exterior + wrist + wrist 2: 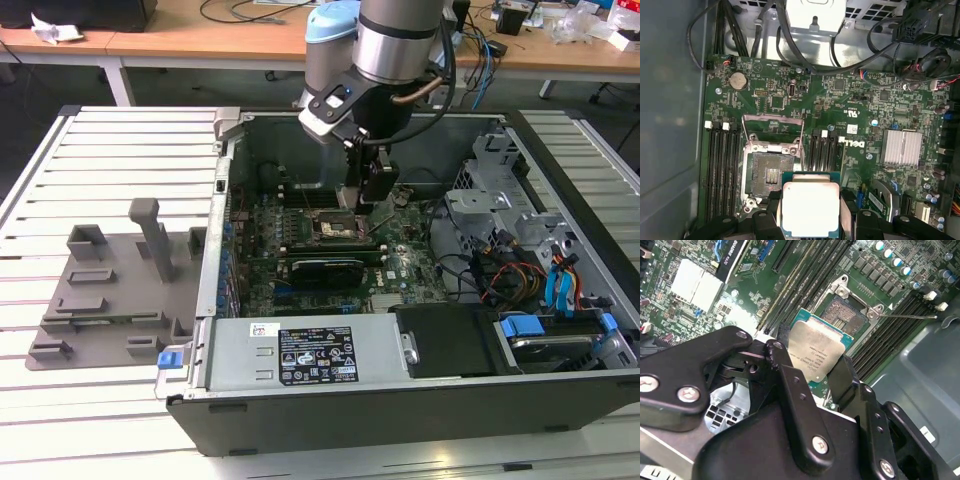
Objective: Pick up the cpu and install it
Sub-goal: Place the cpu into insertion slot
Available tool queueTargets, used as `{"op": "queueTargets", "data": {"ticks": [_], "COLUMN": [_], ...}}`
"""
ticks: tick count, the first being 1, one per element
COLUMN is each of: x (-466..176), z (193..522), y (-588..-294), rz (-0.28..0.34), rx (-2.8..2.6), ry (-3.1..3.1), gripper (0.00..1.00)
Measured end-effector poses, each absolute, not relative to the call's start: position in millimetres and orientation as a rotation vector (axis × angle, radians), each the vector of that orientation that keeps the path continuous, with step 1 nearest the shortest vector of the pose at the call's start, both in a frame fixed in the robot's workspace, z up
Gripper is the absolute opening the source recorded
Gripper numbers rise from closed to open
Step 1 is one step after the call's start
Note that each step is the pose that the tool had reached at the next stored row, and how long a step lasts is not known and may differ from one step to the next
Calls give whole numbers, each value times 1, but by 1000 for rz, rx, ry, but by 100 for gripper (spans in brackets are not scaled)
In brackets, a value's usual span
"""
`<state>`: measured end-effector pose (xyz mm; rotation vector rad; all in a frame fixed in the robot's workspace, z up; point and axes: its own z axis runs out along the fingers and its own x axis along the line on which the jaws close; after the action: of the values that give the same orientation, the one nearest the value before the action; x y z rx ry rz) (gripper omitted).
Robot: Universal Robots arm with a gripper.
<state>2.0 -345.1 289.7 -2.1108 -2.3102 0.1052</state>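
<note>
Now my tool pinching cpu by two opposite edges, pale metal top facing both wrist views. Cpu hangs over motherboard inside open computer case, just beside bare socket, not seated.

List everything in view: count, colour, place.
silver-grey square cpu: one, silver-grey, in the gripper
silver square socket frame: one, silver, empty, on the motherboard
green motherboard: one, green, inside the case
long black graphics card: one, black, on the motherboard
black computer case: one, black, on the table
grey plastic fixture: one, grey, exterior view's left
white slatted table: one, white, underneath
robot arm: one, silver-blue, over the case
gripper: one, black, shut on the cpu
</note>
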Motion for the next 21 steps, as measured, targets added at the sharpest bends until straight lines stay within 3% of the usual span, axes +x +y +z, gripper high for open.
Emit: {"op": "queueTargets", "data": {"ticks": [21], "x": [2], "z": [275], "y": [-345], "rz": [105], "rx": [-2111], "ry": [-2310], "gripper": [55]}}
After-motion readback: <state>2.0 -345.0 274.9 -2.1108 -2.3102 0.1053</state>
